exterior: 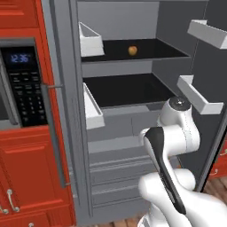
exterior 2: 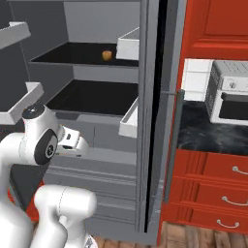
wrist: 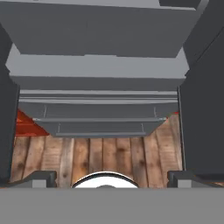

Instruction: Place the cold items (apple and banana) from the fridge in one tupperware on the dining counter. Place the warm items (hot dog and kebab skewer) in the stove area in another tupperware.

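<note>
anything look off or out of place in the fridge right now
Nothing looks spilled, broken or askew. The fridge stands open, and an apple sits upright toward the front of the upper shelf. The lower shelf is bare, and the door bins hang level. No banana is visible.

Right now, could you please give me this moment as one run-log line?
fridge: open | apple: upper shelf, untouched | tool: open, empty, low, facing drawers

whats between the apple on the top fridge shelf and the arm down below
One empty black shelf sits under the apple; below it come the grey drawer fronts that the arm is folded against. The left base view shows it best.
</note>
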Tool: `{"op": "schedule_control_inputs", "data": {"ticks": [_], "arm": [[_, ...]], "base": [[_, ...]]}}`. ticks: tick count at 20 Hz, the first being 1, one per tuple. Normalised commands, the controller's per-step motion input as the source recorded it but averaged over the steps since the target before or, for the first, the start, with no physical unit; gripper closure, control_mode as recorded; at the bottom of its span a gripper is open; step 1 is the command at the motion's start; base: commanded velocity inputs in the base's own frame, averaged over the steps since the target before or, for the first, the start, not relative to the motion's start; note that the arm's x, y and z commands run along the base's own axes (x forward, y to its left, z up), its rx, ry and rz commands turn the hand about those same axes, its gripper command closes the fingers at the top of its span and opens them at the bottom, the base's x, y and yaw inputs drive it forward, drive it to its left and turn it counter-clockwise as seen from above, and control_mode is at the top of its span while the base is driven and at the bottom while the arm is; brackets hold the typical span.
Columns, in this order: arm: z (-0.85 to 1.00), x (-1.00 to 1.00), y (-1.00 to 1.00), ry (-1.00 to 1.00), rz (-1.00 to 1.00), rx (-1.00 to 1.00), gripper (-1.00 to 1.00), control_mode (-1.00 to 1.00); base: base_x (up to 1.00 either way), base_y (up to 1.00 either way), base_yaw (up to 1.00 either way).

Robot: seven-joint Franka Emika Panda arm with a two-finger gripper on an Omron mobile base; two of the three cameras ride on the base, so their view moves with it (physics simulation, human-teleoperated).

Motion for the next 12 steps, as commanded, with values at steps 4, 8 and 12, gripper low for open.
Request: {"op": "schedule_control_inputs", "data": {"ticks": [4,8,12], "arm": [[0.00,0.00,0.00,0.00,0.00,0.00,-1.00,1.00],[0.00,0.00,0.00,0.00,0.00,0.00,-1.00,1.00],[0.00,0.00,0.00,0.00,0.00,0.00,-1.00,1.00]], "base": [[0.57,-0.47,0.04],[0.64,-0.34,0.03],[0.84,-0.01,0.00]]}}
